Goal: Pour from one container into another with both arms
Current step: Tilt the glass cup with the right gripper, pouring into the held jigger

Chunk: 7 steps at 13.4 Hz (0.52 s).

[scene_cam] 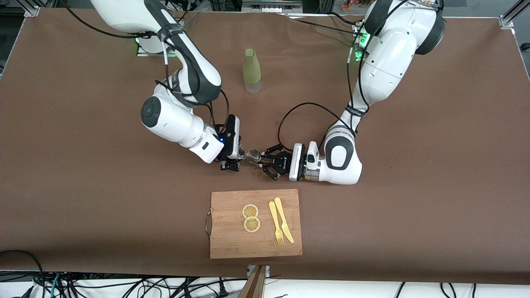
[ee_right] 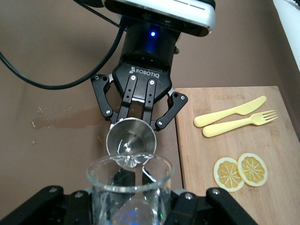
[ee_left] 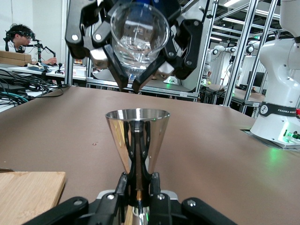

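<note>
Two grippers are meeting over the bare brown table [scene_cam: 83, 198], just farther from the front camera than the bamboo cutting board [scene_cam: 232, 244], and both are clamped shut on vessels. The left gripper [scene_cam: 267, 162] is lying level, its fingers [ee_right: 140, 101] closing around the narrow lower part of a shiny steel measuring cup [ee_left: 137, 136], a cone standing upright with its wide mouth facing up. The right gripper [scene_cam: 230, 164] is pointing down and pinching a clear glass beaker [ee_right: 129, 180], which is tipping toward that cup; in the left wrist view the beaker's open mouth is facing the camera, hanging just above the steel rim. So the relation that counts is beaker above, cup below, the spout lying over the near edge of the cup's mouth, and the two rims are sitting very close, though whether they are touching I cannot tell. Nothing seems to be running from the spout into the cup. A wet patch [ee_right: 65, 119] is showing on the table beside the left gripper, so spilling looks like the risk if the tilt goes on without the spout staying centred. Lemon slices [scene_cam: 250, 218], a yellow plastic knife [scene_cam: 284, 219] and fork [scene_cam: 275, 223] are resting on the board, and a pale green bottle [scene_cam: 252, 71] is standing well apart, between the arms' bases.
</note>
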Available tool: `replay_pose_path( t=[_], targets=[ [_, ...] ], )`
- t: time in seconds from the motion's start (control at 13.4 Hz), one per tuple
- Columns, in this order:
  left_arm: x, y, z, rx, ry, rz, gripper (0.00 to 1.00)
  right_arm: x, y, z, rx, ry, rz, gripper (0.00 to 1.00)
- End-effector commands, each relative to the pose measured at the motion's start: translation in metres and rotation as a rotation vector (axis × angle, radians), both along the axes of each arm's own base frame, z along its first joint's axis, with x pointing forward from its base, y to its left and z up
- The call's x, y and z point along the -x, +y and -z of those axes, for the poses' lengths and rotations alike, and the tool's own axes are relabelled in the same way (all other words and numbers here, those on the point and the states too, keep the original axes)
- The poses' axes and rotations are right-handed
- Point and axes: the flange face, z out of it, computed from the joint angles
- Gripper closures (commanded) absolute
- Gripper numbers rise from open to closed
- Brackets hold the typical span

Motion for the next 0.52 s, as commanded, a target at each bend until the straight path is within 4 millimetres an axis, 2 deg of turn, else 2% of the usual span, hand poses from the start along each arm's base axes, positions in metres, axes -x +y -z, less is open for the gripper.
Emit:
replay_pose_path(
  t=[0.0, 0.15, 0.45],
  targets=[
    [-0.0043, -0.0039, -0.0028, 0.014, -0.030, -0.029, 1.00, 0.0074, 0.0102, -0.0158, 0.026, -0.018, 0.027, 0.94],
    [-0.0048, -0.0033, -0.0024, 0.010, -0.032, -0.033, 1.00, 0.0100, 0.0197, -0.0231, 0.047, -0.033, 0.031, 0.94],
    [-0.0053, -0.0035, -0.0032, 0.011, -0.032, -0.034, 1.00, 0.0097, 0.0198, -0.0238, 0.067, -0.043, 0.031, 0.94]
  ],
)
